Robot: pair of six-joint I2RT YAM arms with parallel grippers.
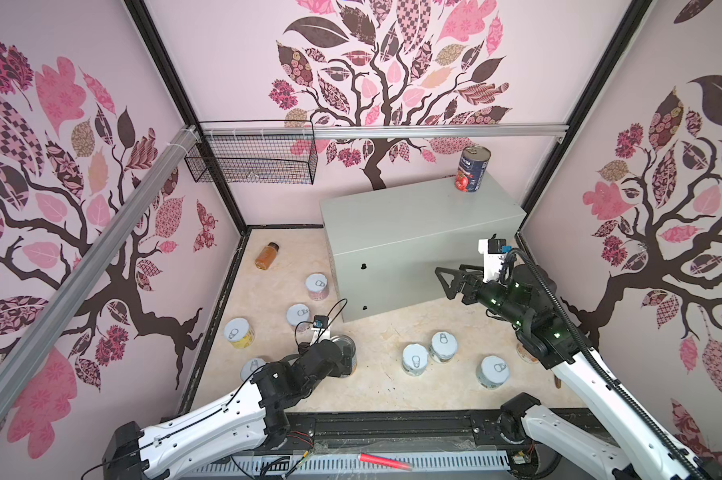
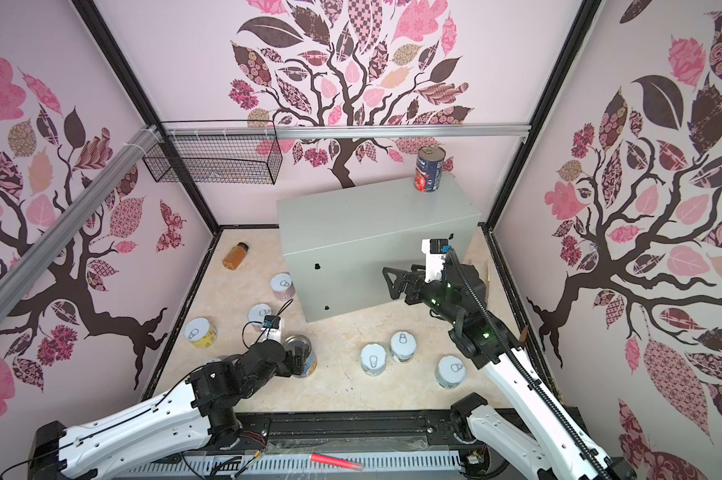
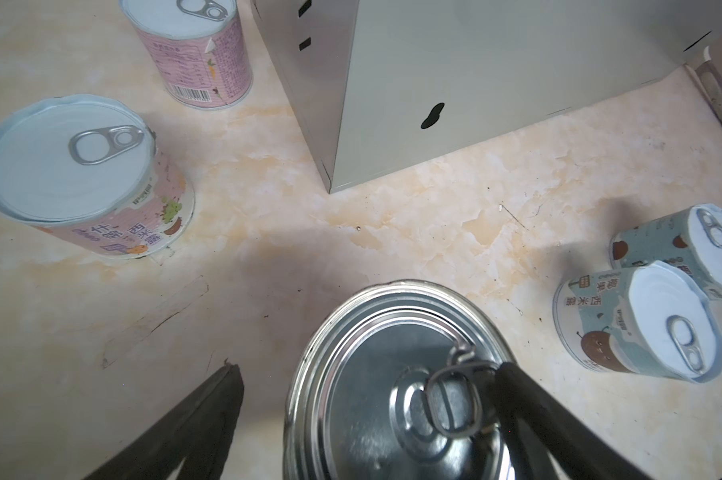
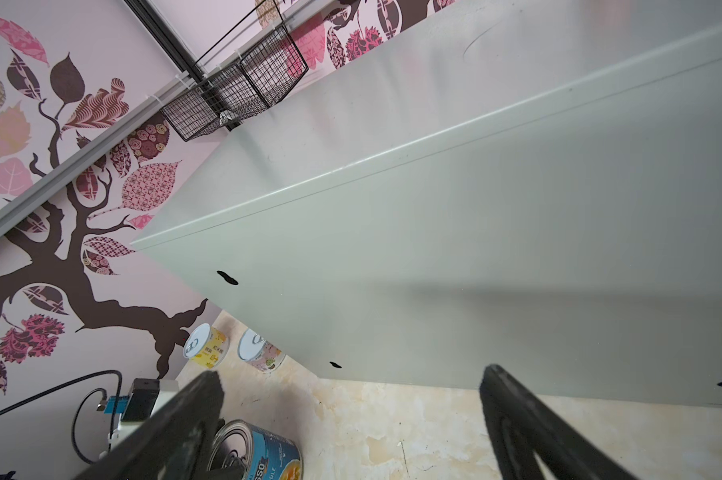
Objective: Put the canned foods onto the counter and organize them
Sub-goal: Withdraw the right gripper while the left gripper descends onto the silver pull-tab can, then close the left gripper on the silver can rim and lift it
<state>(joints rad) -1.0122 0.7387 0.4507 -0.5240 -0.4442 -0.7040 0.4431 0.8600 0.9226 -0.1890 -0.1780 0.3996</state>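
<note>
A red-tomato can (image 1: 473,169) stands on the far right corner of the grey counter (image 1: 409,216). On the floor, a blue-label can with a metal lid (image 1: 345,342) (image 3: 396,374) stands upright between the fingers of my left gripper (image 1: 348,360) (image 3: 367,370), which is open. One finger (image 3: 517,399) overlaps the lid's pull tab and the other stands apart from the can. My right gripper (image 1: 446,282) (image 4: 351,376) hangs open and holds nothing, in front of the counter's front face (image 4: 475,249). Several short white-lidded cans (image 1: 317,286) (image 1: 414,359) stand on the floor.
An amber bottle (image 1: 266,255) lies on the floor at the back left. A black wire basket (image 1: 251,158) hangs on the back wall rail. Short cans cluster to the left (image 1: 239,332) and in front of the counter (image 1: 492,371). Patterned walls close in three sides.
</note>
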